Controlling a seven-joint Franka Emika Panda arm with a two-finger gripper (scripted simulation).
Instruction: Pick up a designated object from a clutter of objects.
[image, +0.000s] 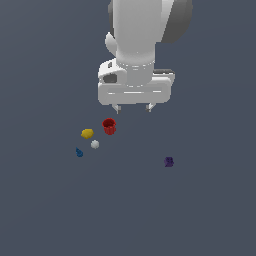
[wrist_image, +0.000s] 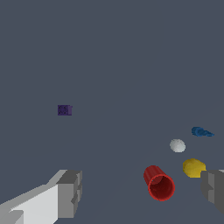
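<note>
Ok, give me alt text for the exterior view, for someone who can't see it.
A white robot arm's end effector, open and empty, hangs above a dark grey floor. Below it sit a small red cup, yellow lump, pale round ball and blue piece; a purple piece lies apart.

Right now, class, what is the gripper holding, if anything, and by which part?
Nothing. The gripper is open and empty above the surface; the whitish ball lies untouched among the clutter.
</note>
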